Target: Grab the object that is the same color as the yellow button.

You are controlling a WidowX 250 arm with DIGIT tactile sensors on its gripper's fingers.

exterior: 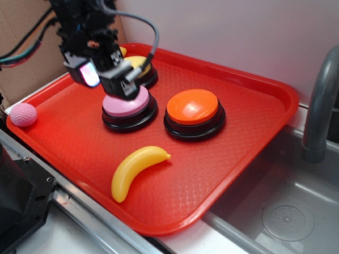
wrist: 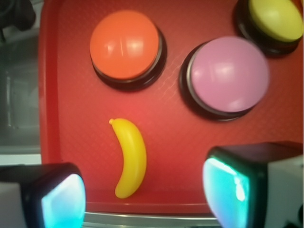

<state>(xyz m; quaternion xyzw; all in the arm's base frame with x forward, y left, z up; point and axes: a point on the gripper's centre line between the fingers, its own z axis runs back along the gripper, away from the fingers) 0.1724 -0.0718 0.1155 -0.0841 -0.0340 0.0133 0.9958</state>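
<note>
Overhead, the gripper (exterior: pixel 108 74), its fingers spread apart and holding nothing, is hovering above the front of the tray while the banana (exterior: pixel 135 170) is lying near the tray's (exterior: pixel 249 100) front edge and the yellow button (exterior: pixel 142 69) is sitting toward its back corner.

Red tray (exterior: pixel 254 111) — banana (exterior: pixel 136 169), three buttons, pink ball (exterior: pixel 23 114).

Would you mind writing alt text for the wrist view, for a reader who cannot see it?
A yellow toy banana lies untouched on a red tray, seen from above between the open gripper's two glowing fingers. Beyond it stand three round buttons on black bases: orange, pink and, partly cut off at the corner, yellow.
</note>
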